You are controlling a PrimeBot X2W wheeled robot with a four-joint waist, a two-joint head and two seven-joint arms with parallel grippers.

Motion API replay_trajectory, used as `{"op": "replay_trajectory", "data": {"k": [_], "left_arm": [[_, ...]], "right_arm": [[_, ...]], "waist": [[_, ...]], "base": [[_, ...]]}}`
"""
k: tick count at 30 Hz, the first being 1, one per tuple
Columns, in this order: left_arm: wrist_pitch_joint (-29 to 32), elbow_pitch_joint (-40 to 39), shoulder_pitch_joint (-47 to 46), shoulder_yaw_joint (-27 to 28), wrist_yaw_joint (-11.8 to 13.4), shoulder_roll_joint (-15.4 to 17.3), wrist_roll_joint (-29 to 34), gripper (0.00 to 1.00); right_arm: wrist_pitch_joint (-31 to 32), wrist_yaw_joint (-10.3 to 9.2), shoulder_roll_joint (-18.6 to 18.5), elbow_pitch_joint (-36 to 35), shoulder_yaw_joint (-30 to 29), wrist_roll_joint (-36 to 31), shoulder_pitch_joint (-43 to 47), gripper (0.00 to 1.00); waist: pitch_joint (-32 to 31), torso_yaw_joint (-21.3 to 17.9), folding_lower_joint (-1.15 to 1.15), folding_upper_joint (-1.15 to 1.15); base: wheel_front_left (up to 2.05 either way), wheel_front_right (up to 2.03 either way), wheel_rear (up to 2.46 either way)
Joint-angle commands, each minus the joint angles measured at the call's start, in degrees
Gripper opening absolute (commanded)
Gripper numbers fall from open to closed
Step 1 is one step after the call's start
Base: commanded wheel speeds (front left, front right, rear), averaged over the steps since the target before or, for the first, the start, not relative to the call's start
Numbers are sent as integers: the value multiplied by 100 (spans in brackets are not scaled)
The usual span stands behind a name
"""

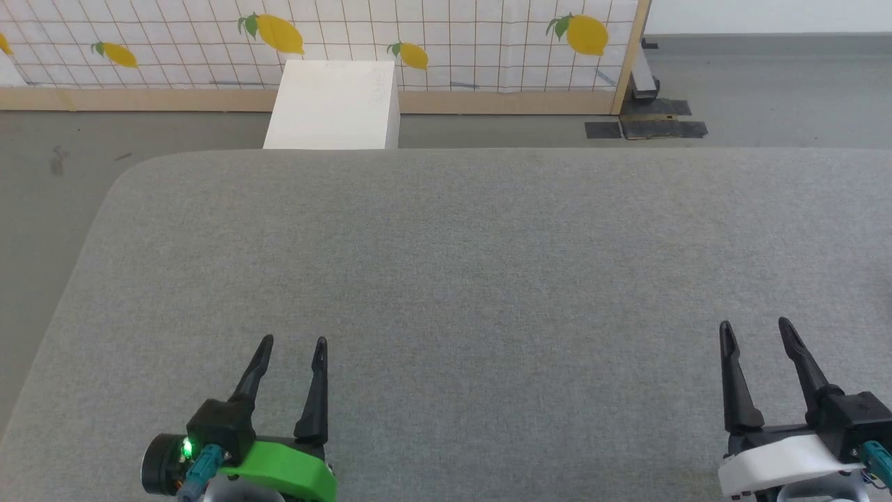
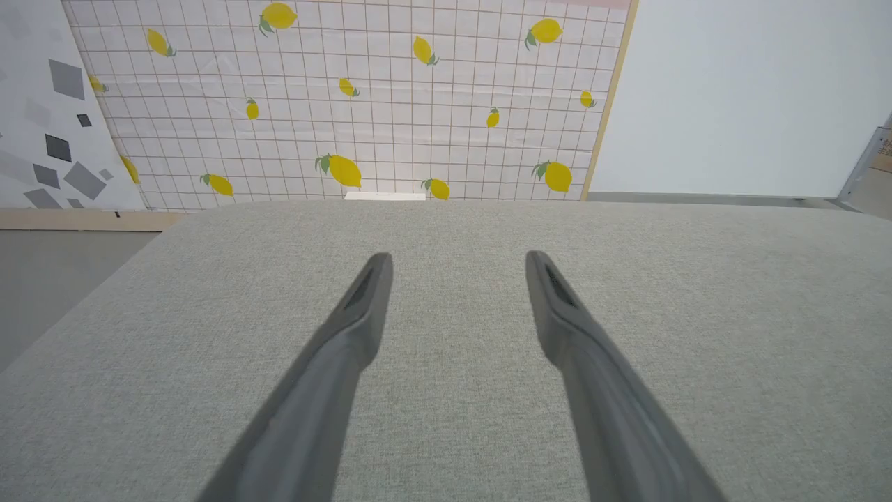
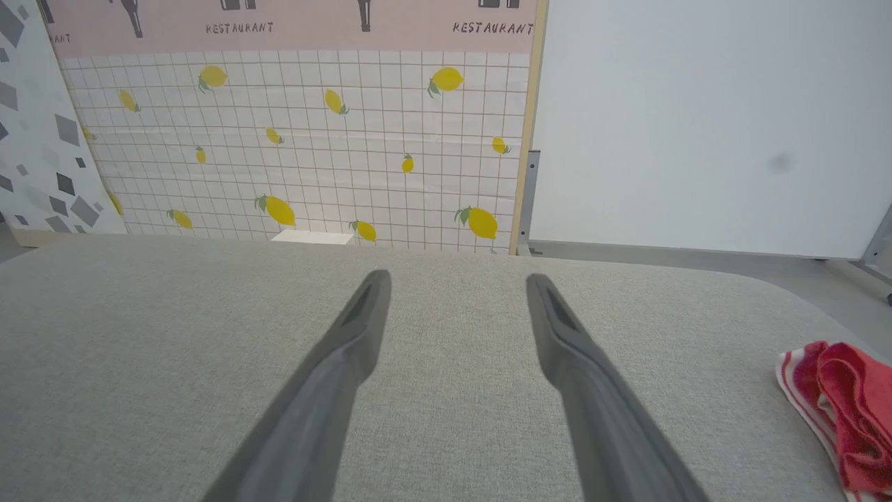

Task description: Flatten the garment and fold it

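Observation:
A bunched part of the red garment (image 3: 847,411) with red-white striped trim lies on the grey padded table at the right edge of the right wrist view, well to the right of my right gripper (image 3: 456,282). That gripper (image 1: 754,326) stands open at the lower right of the head view, nothing between its fingers. My left gripper (image 1: 293,341) stands open at the lower left over bare grey cloth, its two dark fingers apart in the left wrist view (image 2: 456,261).
The grey fabric table (image 1: 460,265) spreads ahead, with a rounded far-left corner. Beyond its far edge stands a white box (image 1: 334,104) before a lemon-print tiled panel (image 1: 446,42). Grey floor lies to the left and behind.

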Motion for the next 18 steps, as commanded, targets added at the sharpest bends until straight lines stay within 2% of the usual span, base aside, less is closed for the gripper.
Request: {"op": "replay_trajectory", "data": {"k": [1, 3, 4, 18], "left_arm": [[-22, -17, 74, -7, 31, -25, 39, 100], [-22, -14, 70, -5, 43, -25, -56, 100], [1, -1, 0, -4, 2, 0, -42, 0], [137, -49, -15, 26, 56, -1, 21, 0]], "right_arm": [[-34, -11, 18, -2, 0, 39, 21, 100], [-34, -11, 18, -14, -12, 50, 19, 100], [1, 0, 0, -4, -13, 7, -1, 0], [131, -1, 0, -35, 49, -7, -34, 0]], "waist": [[1, -2, 0, 19], [8, -6, 0, 19], [8, -6, 0, 0], [-14, -12, 0, 2]], "base": [[0, 0, 0], [0, 0, 0], [0, 0, 0], [0, 0, 0]]}}
